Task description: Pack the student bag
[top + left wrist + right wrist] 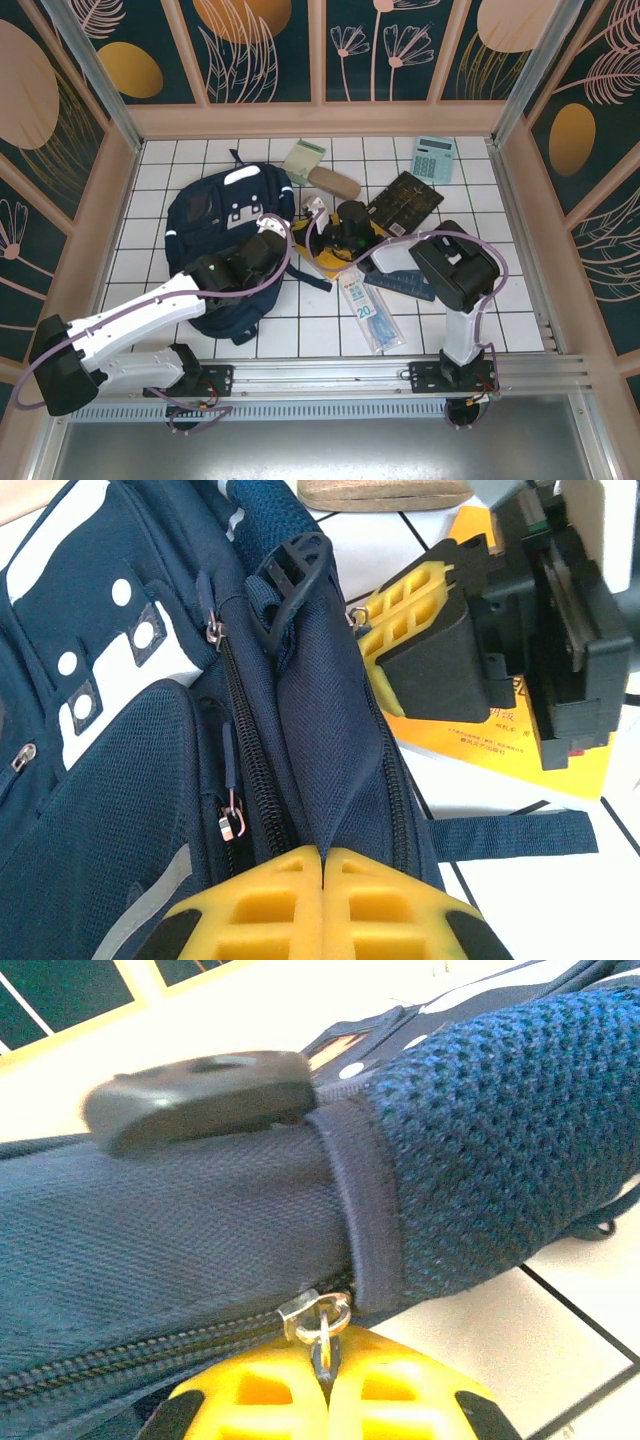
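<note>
Both grippers clamped along the student bag's right edge, mid-table

The student bag (212,225) lies flat on the left-centre tiles of the table (520,300), top toward the back wall; the left gripper (325,858) has its fingers pressed together on a fold of fabric beside the zip; the right gripper (326,1365) pinches the zipper pull (318,1312) at the bag's right edge, over a yellow book (480,745); pencil case (334,182), calculator (435,157) and clear packet (368,315) crowd the right; bare tiles lie left of the bag and in the near right corner.
</note>
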Tool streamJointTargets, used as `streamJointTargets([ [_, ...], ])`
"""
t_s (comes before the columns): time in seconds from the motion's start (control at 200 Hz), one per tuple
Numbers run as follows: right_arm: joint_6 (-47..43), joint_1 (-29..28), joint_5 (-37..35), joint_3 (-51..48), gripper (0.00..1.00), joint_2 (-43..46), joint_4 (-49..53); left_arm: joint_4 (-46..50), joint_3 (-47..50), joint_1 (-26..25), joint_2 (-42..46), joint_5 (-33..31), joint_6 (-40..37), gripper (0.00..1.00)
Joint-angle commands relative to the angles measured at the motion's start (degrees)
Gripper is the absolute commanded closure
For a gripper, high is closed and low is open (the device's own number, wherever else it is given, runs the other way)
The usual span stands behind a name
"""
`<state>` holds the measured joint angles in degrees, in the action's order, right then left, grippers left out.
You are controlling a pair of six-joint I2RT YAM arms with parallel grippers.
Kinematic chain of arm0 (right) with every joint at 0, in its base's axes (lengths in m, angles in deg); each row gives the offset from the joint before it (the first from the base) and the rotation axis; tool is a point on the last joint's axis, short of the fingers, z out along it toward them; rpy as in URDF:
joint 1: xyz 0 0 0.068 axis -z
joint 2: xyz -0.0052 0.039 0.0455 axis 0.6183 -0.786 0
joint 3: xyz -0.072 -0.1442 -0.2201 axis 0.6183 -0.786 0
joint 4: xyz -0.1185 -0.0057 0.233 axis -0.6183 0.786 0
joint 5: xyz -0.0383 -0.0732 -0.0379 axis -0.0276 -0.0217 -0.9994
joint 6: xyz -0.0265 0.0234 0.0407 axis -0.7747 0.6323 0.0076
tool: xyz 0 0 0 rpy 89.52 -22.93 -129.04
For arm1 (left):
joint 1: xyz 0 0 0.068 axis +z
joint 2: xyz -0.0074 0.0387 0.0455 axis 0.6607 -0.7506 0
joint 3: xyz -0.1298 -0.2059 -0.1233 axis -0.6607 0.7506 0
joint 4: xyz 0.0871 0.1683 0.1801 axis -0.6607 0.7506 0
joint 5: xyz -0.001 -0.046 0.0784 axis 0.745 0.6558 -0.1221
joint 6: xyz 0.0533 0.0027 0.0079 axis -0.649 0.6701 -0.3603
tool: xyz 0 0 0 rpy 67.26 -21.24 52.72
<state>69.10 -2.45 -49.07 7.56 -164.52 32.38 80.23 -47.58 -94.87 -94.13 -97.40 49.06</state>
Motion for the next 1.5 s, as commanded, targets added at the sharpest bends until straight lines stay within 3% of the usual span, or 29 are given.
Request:
streamJointTargets([
  [0.0, -1.26, -0.96, -3.46, -2.15, 1.00, 4.16, -0.43, -5.01, -1.37, 0.06, -1.25, -2.21, 1.22, 1.00],
  [0.691, -2.50, -10.82, -11.94, -12.97, 1.00, 15.93, 5.22, -10.86, -3.13, 3.06, -7.17, -4.58, 4.80, 1.00],
  [0.901, -2.27, -13.69, -15.84, -14.95, 1.00, 18.03, 4.83, -14.44, -3.83, 4.31, -8.66, 1.21, 7.64, 1.00],
  [1.106, -2.76, -15.34, -17.58, -15.08, 1.00, 18.38, 4.87, -18.81, -3.15, 9.74, -7.01, 10.61, 11.40, 1.00],
  [1.496, -5.84, -21.40, -22.56, -12.59, 1.00, 16.76, 7.96, -20.06, -5.47, 12.74, -9.17, 14.82, 12.95, 1.00],
])
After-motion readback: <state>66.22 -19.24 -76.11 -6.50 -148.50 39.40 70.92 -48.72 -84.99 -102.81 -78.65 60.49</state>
